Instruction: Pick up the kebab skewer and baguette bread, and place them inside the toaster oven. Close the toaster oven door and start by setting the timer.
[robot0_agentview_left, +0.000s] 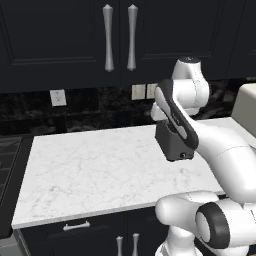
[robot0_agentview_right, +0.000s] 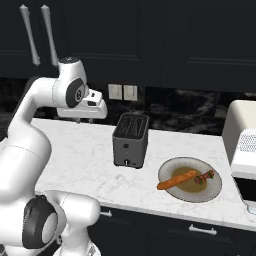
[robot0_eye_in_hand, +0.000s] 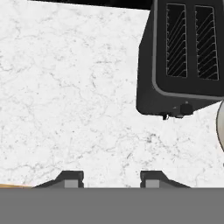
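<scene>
Orange-brown baguette bread (robot0_agentview_right: 176, 180) on plate (robot0_agentview_right: 172, 194): probably light, stiff, crumbly; pinch it mid-length, operator, your gripper (robot0_eye_in_hand: 111, 179) fingers standing apart, empty.

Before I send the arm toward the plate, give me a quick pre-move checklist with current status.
1. Gripper empty: ok, open jaws over bare counter, holding nothing.
2. Baguette bread reachable: ok, lying on the plate.
3. Kebab skewer reachable: ok, on the same plate, beside the baguette's right end.
4. Path clear: not ok, the grey toaster stands between hand and plate.
5. Toaster oven door open: cannot tell, its front is cut off at the frame edge.
</scene>
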